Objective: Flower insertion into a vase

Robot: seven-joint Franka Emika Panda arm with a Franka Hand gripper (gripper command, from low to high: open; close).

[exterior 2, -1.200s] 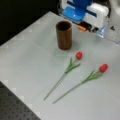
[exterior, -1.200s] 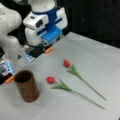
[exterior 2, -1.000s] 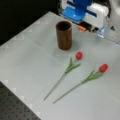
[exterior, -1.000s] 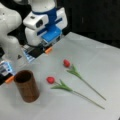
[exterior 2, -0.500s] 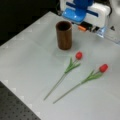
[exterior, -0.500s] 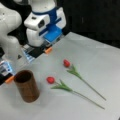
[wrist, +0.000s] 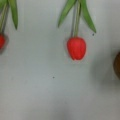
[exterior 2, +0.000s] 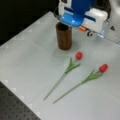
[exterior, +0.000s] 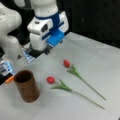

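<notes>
A: Status of the flower job?

B: Nothing is being held. Both flowers are lying flat on the counter (exterior: 100, 57), side by side and apart, stems trailing away from the vase. The flower nearer the vase (exterior: 50, 80) is being shown in a front view with its red head pointing toward the vase (exterior: 27, 86); the farther flower (exterior: 66, 63) is lying just beyond it. Heads are likely being kept on the vase side so the stems are left free for a pick.

A: Vase?

B: The vase is standing upright and empty, near the counter's corner (exterior 2: 64, 36), close beside the arm. No flower is inserted yet.

A: End effector?

B: The end effector (exterior: 40, 52) is being held above the counter, well clear of both the vase and the flower heads. It is released; the fingers are being held fully open. In the wrist view one red head (wrist: 76, 48) is being framed almost centrally, the second at the left edge (wrist: 1, 41), and the vase rim at the right edge (wrist: 117, 65).

A: Change versus the earlier frames?

B: Barely any. Flowers and vase are sitting where they were. The arm is being kept at nearly the same hover.
</notes>
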